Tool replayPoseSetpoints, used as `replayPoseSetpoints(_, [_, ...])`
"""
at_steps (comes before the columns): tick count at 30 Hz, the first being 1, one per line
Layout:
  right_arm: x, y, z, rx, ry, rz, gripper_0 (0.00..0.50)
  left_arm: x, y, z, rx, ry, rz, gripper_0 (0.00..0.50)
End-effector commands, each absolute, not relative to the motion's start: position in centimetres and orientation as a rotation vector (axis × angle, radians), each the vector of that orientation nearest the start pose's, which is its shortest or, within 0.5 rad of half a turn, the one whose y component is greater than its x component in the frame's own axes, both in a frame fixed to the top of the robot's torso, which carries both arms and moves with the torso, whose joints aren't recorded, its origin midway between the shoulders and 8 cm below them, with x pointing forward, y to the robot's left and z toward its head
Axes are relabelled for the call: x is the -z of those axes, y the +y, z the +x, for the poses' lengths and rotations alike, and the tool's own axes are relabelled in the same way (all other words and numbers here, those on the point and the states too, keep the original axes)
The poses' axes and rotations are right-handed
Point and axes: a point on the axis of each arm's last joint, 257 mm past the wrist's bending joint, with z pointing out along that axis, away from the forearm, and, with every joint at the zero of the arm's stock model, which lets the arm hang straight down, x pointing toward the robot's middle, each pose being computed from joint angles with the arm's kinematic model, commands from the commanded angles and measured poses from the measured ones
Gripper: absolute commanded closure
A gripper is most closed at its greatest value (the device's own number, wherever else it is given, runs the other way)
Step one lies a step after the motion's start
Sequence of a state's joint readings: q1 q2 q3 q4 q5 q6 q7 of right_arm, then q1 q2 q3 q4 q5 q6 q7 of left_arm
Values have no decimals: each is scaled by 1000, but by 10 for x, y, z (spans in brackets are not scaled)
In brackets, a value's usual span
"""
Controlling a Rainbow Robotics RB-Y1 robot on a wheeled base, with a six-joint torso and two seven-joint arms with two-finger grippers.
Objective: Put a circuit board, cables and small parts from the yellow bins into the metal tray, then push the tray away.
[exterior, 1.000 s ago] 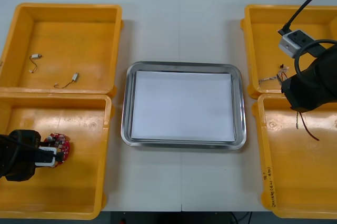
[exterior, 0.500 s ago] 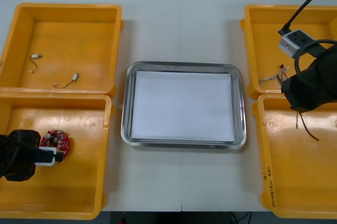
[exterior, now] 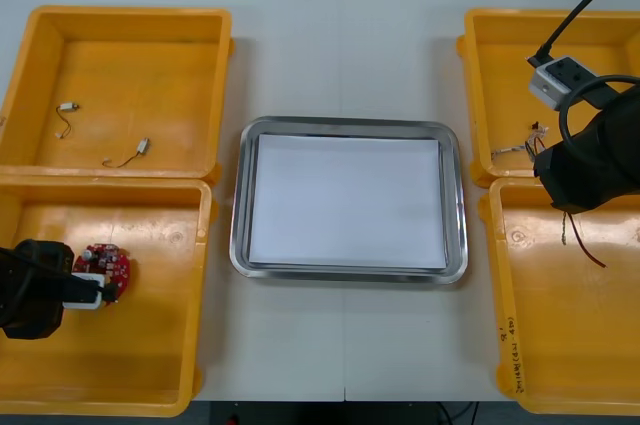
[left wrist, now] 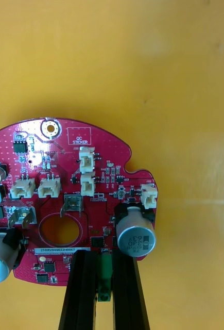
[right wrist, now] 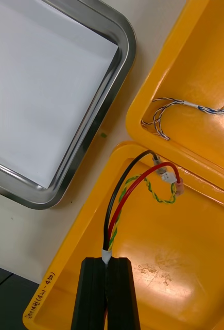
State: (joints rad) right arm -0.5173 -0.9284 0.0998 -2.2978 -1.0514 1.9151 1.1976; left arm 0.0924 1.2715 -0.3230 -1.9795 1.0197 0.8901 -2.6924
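Round red circuit board (left wrist: 65,196): in near-left yellow bin (exterior: 150,365), its edge clamped between left gripper (left wrist: 104,260) fingers. Left arm reaches in from the bin's outer side. Opposite: right gripper (right wrist: 108,263) clenched on black, red and yellow cables (right wrist: 123,196), over near-right bin (exterior: 560,345).

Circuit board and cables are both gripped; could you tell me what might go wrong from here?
The left gripper pinches the board only at its rim, so it could pivot or slip. The right gripper holds the cables near their middle; their loose plugs might snag the bin wall.
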Motion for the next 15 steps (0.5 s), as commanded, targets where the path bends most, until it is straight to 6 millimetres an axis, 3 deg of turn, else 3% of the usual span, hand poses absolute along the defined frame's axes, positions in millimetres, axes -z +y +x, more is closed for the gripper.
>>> replayPoseSetpoints(1, [110, -234, 384, 48, 2572, -666, 500, 274, 364, 375, 504, -2365, -2600, 500])
replayPoseSetpoints(7, [110, -234, 384, 48, 2572, -669, 500, 255, 353, 374, 485, -2364, -2603, 500])
replayPoseSetpoints(15, [110, -233, 384, 45, 2573, -672, 500, 225, 334, 368, 441, -2567, -2450, 500])
